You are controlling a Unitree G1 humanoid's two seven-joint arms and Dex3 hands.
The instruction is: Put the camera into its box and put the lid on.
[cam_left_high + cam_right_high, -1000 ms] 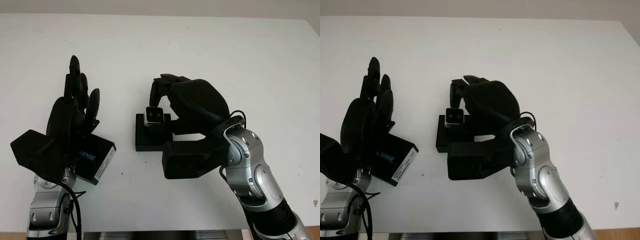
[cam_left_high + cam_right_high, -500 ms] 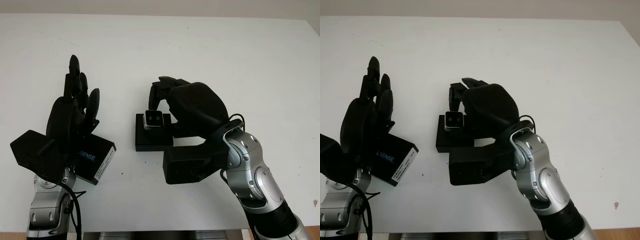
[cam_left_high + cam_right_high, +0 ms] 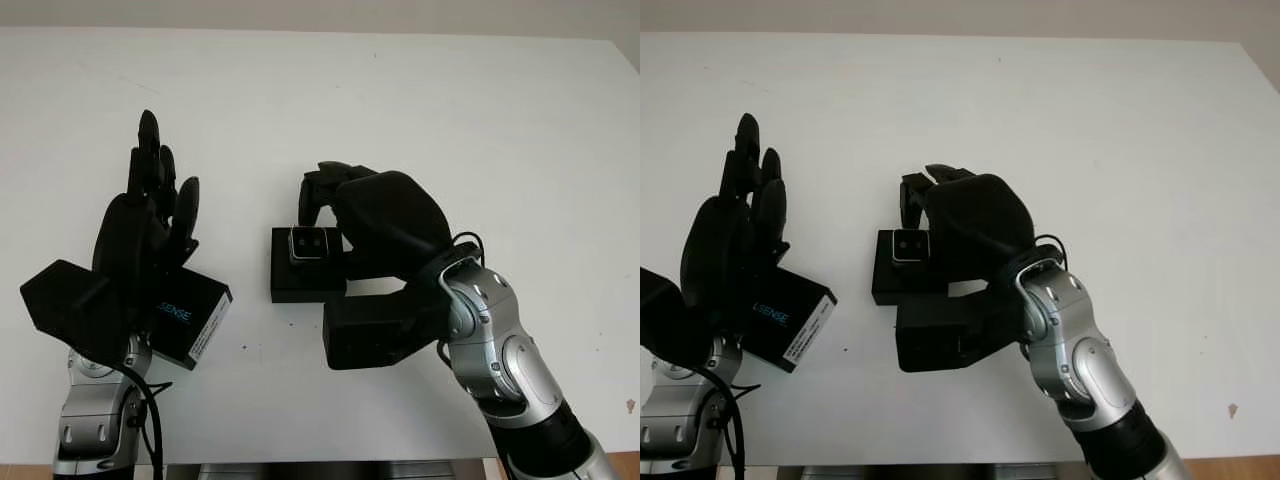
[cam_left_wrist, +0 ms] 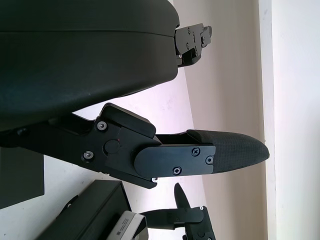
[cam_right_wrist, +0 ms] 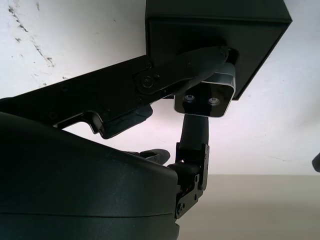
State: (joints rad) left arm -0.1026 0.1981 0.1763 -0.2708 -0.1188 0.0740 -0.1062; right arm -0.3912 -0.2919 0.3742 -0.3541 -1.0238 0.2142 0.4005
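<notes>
Gripping: right robot hand [image 3: 318, 205], centre of the head views, has its fingers closed on the camera [image 3: 310, 244], a small silver block with a dark face.
Camera place: at the upper edge of the box [image 3: 300, 272]; whether it sits fully in cannot be told.
Box: black, open, on the white bench [image 3: 450, 120] at mid frame, just left of the right palm.
In the way: the right hand's bulk and wrist camera housing cover the box's right side and lower right corner.
Lid: black piece [image 3: 193, 320] with blue "SENSE" lettering, lower left, partly under the left robot hand [image 3: 150, 225].
Left robot hand: open, holding nothing, fingers pointing to the frame's top, above the lid.
Right wrist view: two fingers pinch the camera [image 5: 205, 98] against the box [image 5: 215, 35]; its two lenses show.
Left wrist view: box corner [image 4: 92, 212] and the camera's silver end [image 4: 129, 227], with a right finger beside it.
</notes>
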